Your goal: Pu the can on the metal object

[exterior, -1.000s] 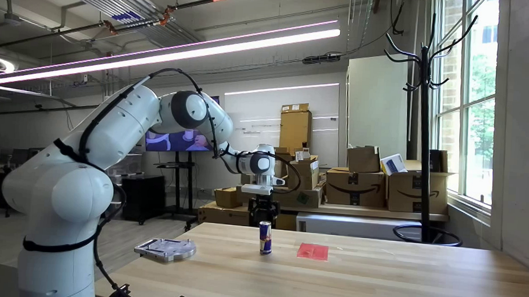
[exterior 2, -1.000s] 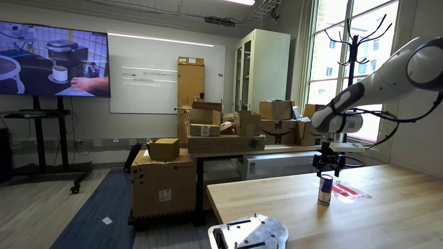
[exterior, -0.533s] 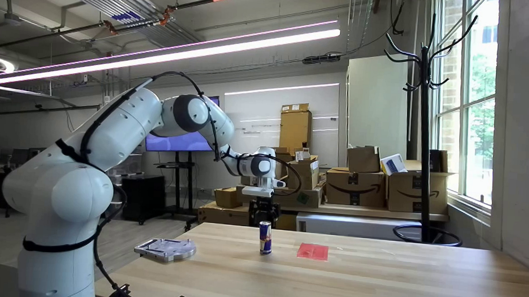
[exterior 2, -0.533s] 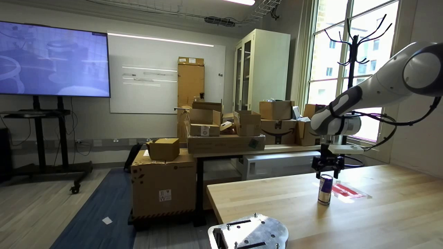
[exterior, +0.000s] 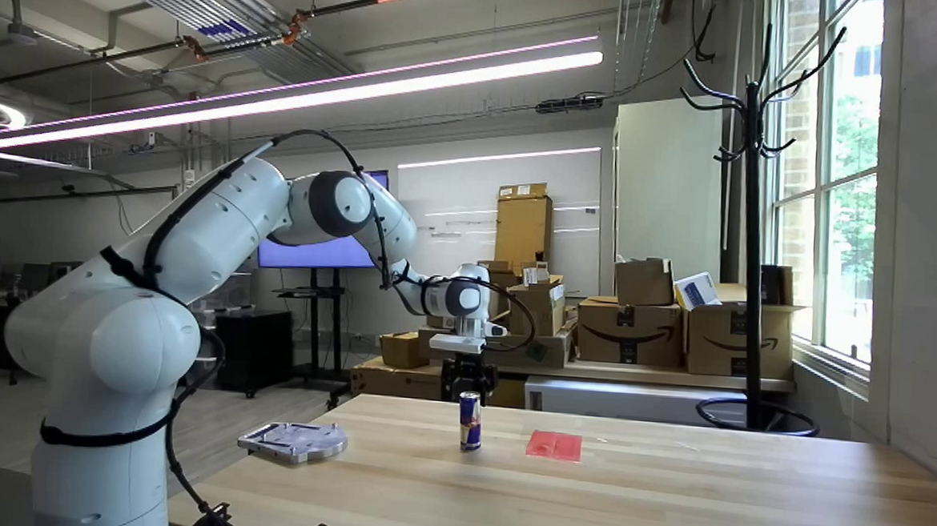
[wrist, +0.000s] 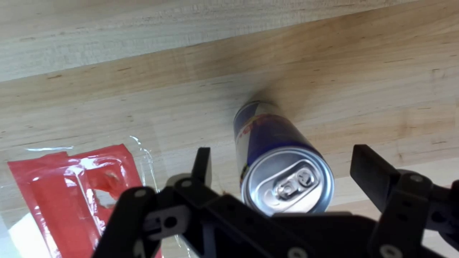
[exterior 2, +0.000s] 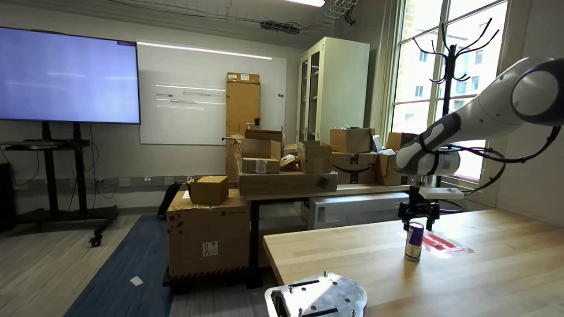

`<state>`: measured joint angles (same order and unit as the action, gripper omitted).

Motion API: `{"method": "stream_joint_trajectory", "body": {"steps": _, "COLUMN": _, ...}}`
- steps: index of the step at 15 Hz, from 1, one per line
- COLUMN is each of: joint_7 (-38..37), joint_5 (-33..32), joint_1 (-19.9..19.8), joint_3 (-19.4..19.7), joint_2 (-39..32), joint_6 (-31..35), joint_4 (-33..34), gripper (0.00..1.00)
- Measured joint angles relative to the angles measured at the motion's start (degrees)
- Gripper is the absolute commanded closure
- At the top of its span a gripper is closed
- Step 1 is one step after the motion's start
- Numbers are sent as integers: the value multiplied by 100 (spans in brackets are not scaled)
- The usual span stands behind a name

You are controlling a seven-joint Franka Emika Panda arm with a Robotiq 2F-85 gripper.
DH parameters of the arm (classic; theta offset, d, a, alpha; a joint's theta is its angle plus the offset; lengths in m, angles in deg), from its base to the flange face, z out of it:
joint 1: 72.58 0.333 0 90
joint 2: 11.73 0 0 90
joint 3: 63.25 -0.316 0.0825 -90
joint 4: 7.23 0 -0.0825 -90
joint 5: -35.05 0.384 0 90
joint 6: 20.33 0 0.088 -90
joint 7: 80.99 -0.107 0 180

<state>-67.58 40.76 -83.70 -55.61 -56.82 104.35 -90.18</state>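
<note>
The can (exterior: 470, 422) is slim, blue-purple and silver, and stands upright on the wooden table; it also shows in an exterior view (exterior 2: 413, 242). In the wrist view the can (wrist: 276, 132) shows its silver top between the two fingers, with room on both sides. My gripper (wrist: 281, 154) is open and empty, with its fingers around and just above the can's top. In both exterior views the gripper (exterior: 467, 393) (exterior 2: 418, 227) points down at the can. The metal object (exterior: 295, 441) lies flat at the table's edge; its plate with slots and holes shows in an exterior view (exterior 2: 328, 296).
A flat red packet in clear plastic (exterior: 553, 445) lies beside the can, also in the wrist view (wrist: 71, 193). The wooden table (exterior: 625, 496) carries these things. Cardboard boxes (exterior 2: 288, 182) and a coat stand (exterior: 751, 230) stand behind the table.
My gripper has moved down a little toward the can's top and stays open. The can and the metal object have not moved. The television picture has faded to pale blue.
</note>
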Motion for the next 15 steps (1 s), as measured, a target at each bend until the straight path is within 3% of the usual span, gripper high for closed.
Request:
{"method": "stream_joint_trajectory", "body": {"steps": 10, "joint_7": 0, "joint_5": -4, "joint_1": 0, "joint_3": -4, "joint_2": -21, "joint_6": -36, "joint_4": 62, "gripper": 0}}
{"method": "stream_joint_trajectory", "body": {"steps": 11, "joint_7": 0, "joint_5": -5, "joint_1": 0, "joint_3": -4, "joint_2": -24, "joint_6": -47, "joint_4": 62, "gripper": 5}}
{"method": "stream_joint_trajectory", "body": {"steps": 12, "joint_7": 0, "joint_5": -6, "joint_1": 0, "joint_3": -4, "joint_2": -28, "joint_6": -59, "joint_4": 62, "gripper": 21}}
{"method": "stream_joint_trajectory", "body": {"steps": 13, "joint_7": 0, "joint_5": -7, "joint_1": 0, "joint_3": -6, "joint_2": -31, "joint_6": -72, "joint_4": 62, "gripper": 29}}
{"method": "stream_joint_trajectory", "body": {"steps": 14, "joint_7": 0, "joint_5": -7, "joint_1": 0, "joint_3": -8, "joint_2": -33, "joint_6": -84, "joint_4": 62, "gripper": 31}}
{"method": "stream_joint_trajectory", "body": {"steps": 15, "joint_7": 0, "joint_5": -10, "joint_1": 0, "joint_3": -11, "joint_2": -34, "joint_6": -90, "joint_4": 62, "gripper": 39}}
